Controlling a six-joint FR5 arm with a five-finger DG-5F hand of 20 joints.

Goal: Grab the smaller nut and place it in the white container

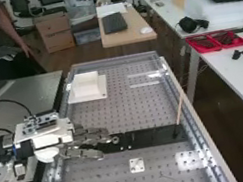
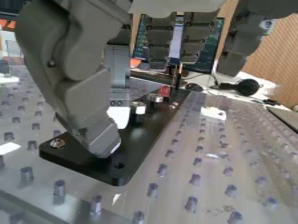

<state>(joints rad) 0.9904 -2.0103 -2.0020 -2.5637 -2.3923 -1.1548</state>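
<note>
The robot hand (image 1: 92,136), fingers and thumb apart, partly hides the black plate (image 1: 147,137); the silvery nuts (image 2: 138,106) on it are hard to compare in size

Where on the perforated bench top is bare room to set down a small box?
The perforated bench top is bare between the white container and black bar. Another patch lies nearer than the small white plate. Crowded: the bar, with hand over one end, thin stick at the other.
</note>
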